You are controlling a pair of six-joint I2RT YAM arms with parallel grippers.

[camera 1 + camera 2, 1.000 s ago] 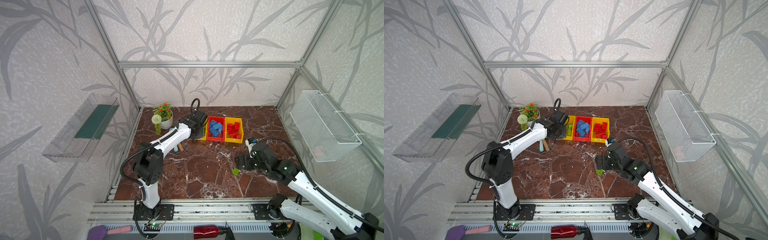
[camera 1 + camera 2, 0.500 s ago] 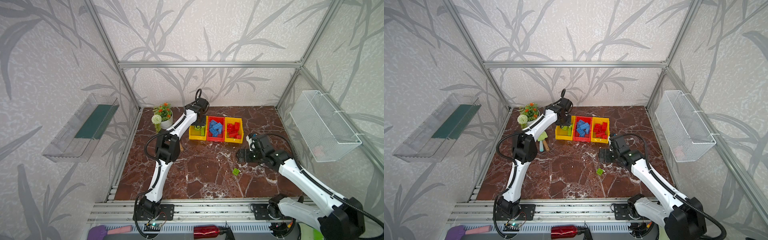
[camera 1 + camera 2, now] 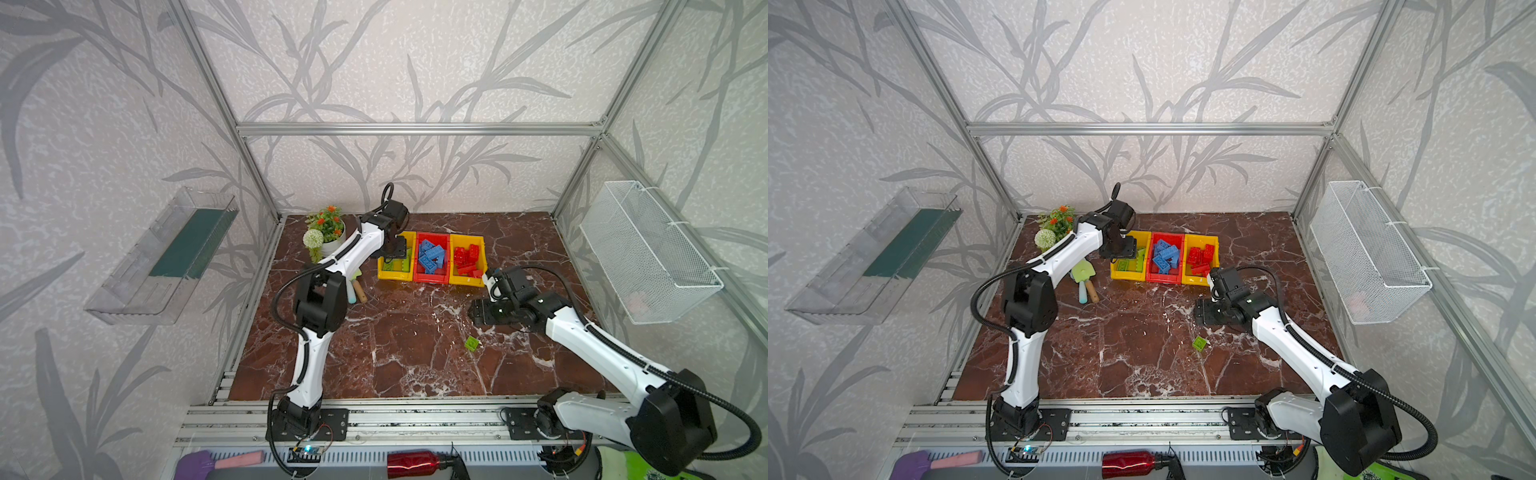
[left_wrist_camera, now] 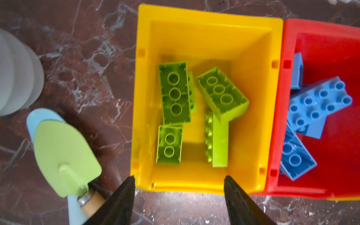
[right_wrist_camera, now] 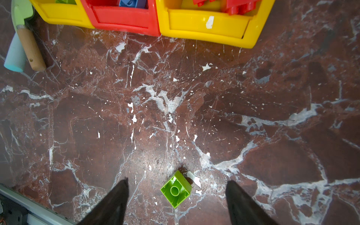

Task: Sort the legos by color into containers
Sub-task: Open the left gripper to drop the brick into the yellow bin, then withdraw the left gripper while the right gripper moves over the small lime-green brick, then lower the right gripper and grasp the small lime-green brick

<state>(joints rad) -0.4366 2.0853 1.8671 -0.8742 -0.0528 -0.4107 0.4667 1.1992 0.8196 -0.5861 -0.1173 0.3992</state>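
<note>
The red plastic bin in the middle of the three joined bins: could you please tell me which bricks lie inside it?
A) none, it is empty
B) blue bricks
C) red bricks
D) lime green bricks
B: in both top views the red plastic middle bin holds blue studded plastic bricks and no other colour, and the left wrist view shows blue ones in it too.

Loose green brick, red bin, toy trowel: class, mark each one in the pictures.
loose green brick (image 5: 175, 191): right wrist view, on its hollow underside.
red bin (image 5: 124, 18): right wrist view, on its front wall.
toy trowel (image 4: 64, 155): left wrist view, on its green blade.
</note>
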